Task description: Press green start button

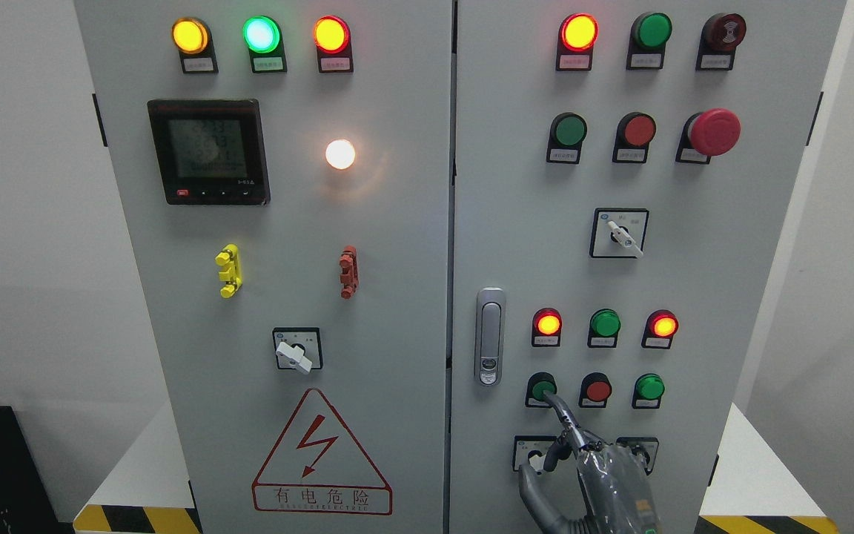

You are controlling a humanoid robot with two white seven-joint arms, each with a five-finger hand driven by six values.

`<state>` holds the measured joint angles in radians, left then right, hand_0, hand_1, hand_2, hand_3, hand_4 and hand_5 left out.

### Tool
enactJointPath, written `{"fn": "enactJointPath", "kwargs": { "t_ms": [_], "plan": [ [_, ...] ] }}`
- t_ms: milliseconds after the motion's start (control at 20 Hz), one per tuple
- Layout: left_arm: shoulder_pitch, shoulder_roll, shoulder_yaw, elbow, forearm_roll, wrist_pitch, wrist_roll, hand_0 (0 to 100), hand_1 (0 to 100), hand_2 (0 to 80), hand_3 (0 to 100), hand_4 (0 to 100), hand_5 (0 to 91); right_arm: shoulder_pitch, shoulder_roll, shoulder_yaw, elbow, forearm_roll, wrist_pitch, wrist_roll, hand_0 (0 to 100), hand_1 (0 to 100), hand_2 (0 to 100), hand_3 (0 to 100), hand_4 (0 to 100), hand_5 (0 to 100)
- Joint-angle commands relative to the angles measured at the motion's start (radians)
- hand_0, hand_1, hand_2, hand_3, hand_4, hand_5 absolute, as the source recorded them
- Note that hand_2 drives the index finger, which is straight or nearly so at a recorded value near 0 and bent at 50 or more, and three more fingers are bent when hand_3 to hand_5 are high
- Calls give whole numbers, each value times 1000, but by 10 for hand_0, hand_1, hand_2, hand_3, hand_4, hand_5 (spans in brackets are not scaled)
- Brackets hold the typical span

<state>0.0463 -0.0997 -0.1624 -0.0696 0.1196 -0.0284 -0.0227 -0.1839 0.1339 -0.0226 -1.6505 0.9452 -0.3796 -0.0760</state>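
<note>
The right hand (579, 463) is reaching up with its index finger (557, 406) extended, other fingers curled, fingertip touching the green start button (543, 387) just above-left.

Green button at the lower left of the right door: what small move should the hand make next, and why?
Probably push straight in. The right hand has its index fingertip at the green button, other fingers curled, and whether it is pressed cannot be told.
</note>
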Motion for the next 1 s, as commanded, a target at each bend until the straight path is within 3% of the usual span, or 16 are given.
{"fn": "enactJointPath", "kwargs": {
  "t_ms": [0,200,300,750,950],
  "plan": [
    [0,0,0,-1,0,-1,0,120,556,0,0,0,0,67,0,-3,-103,-103,-9,1,555,254,0,702,664,720],
    [0,0,0,1,0,-1,0,120,556,0,0,0,0,115,0,-2,-135,-221,-7,1,545,252,0,693,655,703],
    [0,0,0,1,0,-1,0,120,556,0,0,0,0,145,0,-2,-152,-297,-1,21,539,251,0,688,652,692],
    [0,0,0,1,0,-1,0,120,556,0,0,0,0,302,-2,79,-268,-687,82,36,524,218,0,668,634,666],
    [0,0,0,-1,0,-1,0,120,556,0,0,0,0,357,-5,121,-299,-821,90,36,509,203,0,596,567,579]
  ]
}}
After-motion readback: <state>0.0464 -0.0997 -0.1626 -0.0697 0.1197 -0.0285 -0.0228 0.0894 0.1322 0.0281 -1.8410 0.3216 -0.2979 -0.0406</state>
